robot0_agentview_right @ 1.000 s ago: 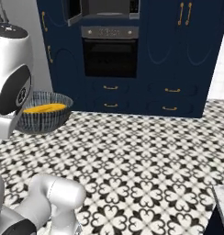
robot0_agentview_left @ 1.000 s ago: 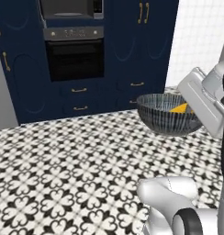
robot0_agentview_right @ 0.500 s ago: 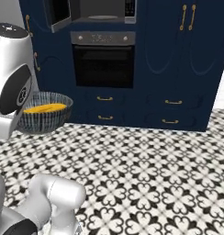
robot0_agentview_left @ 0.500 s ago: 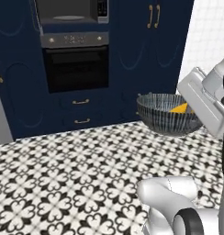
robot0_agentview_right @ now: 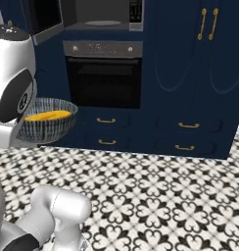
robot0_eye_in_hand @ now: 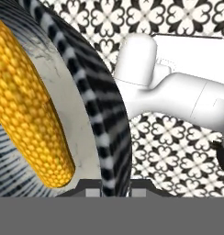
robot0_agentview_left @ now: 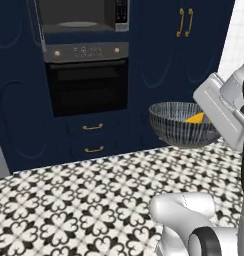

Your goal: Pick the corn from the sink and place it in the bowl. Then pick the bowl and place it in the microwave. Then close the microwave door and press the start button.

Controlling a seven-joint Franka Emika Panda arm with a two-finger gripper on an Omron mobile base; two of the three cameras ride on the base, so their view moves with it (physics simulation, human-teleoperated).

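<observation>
Inside the striped bowl (robot0_agentview_left: pixel 181 123) — yellow, knobbly corn (robot0_eye_in_hand: pixel 29 110).

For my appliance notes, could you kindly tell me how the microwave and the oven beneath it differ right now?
The microwave stands open, its grey cavity and pale turntable exposed; the oven below is shut behind dark glass. The microwave has a keypad strip on its right side; the oven has a grey panel with gold knobs across its top. The microwave sits higher and looks shorter than the oven. Both are built into the navy cabinets.
</observation>
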